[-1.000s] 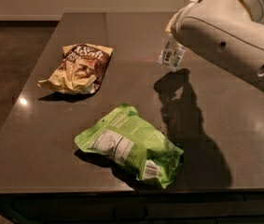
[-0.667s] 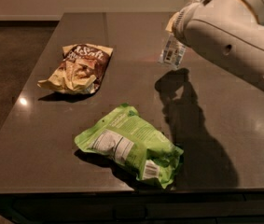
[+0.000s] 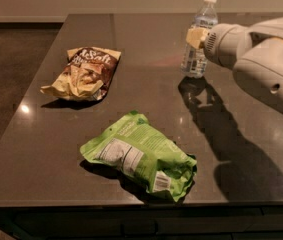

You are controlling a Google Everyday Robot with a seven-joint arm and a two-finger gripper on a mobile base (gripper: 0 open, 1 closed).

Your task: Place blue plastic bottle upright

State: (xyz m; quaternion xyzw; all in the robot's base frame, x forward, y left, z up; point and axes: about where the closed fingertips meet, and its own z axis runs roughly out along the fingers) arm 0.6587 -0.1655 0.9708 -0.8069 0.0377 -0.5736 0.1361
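Note:
The blue plastic bottle (image 3: 196, 60) is small and clear, with a white cap and a pale label. It is held slightly tilted over the dark table (image 3: 146, 104) at the far right. My gripper (image 3: 197, 36) is at the bottle's mid-height and reaches in from the right. Its pale tip lies against the bottle's label. The white arm (image 3: 261, 59) stretches off to the right edge of the camera view.
A brown and yellow snack bag (image 3: 83, 74) lies at the left of the table. A green snack bag (image 3: 138, 156) lies near the front edge. The table's front edge runs along the bottom, and the floor is to the left.
The arm has drawn back to the right and lower. The bottle, earlier mostly covered by the arm, now shows for the most part, held slightly tilted over the table.

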